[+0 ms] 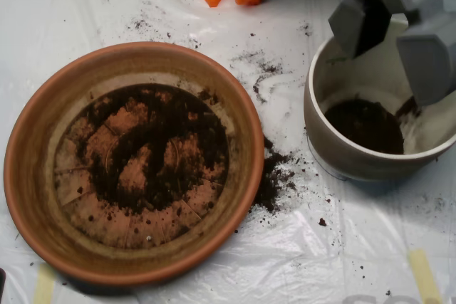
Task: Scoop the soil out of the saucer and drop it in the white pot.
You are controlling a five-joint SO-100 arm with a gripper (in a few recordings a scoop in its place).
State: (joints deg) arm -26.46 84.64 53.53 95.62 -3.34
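Grey gripper (395, 37) spread over white pot (342, 151), soil (153, 147) in saucer (28, 169)

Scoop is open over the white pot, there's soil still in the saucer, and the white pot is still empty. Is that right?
Not quite: the white pot is not empty. The overhead view shows a dark patch of soil on its bottom. The rest holds: the scoop hangs open over the pot, and soil remains in the saucer.

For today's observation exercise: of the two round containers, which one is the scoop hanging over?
The white pot at right; the open grey scoop hangs above it. The wide terracotta saucer sits apart at left.
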